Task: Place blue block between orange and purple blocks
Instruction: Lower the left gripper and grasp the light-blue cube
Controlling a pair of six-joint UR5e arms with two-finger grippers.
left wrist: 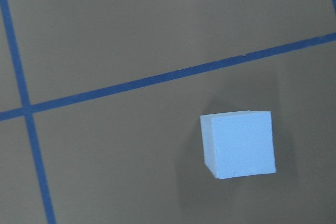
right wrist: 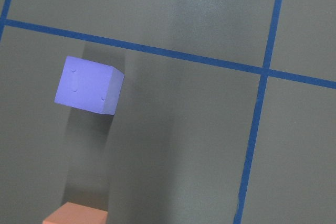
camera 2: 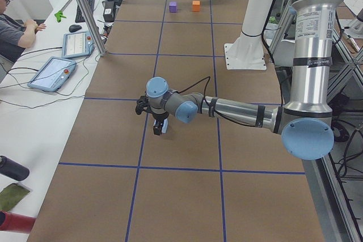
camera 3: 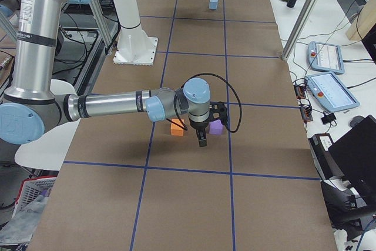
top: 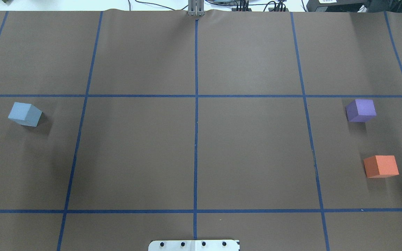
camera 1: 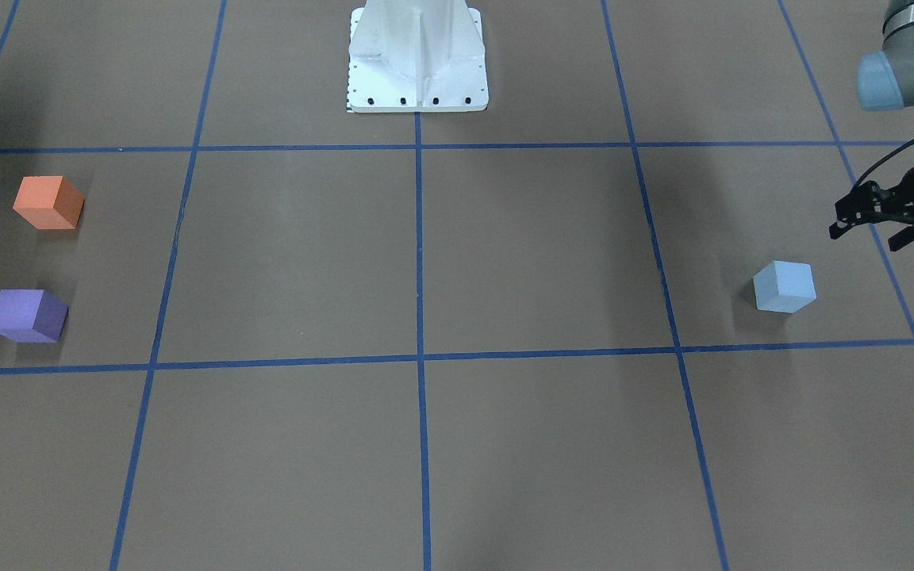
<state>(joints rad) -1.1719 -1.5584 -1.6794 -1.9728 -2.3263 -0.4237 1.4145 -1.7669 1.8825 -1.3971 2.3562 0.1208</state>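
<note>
The blue block [camera 1: 784, 286] sits on the brown table at the robot's left and also shows in the left wrist view [left wrist: 239, 144]. The orange block [camera 1: 48, 202] and the purple block [camera 1: 28, 315] sit apart at the robot's right side, with a gap between them. My left gripper [camera 1: 863, 237] hovers just outside the blue block, open and empty. My right gripper [camera 3: 201, 137] hangs over the orange and purple blocks; it shows only in the side view, open and empty. The right wrist view shows the purple block [right wrist: 88, 85] and the orange block's edge [right wrist: 76, 216].
The white robot base [camera 1: 417, 55] stands at the table's middle back. Blue tape lines [camera 1: 419, 254] divide the brown table into squares. An operator [camera 2: 14, 29] sits at a side bench with tablets [camera 2: 54, 72].
</note>
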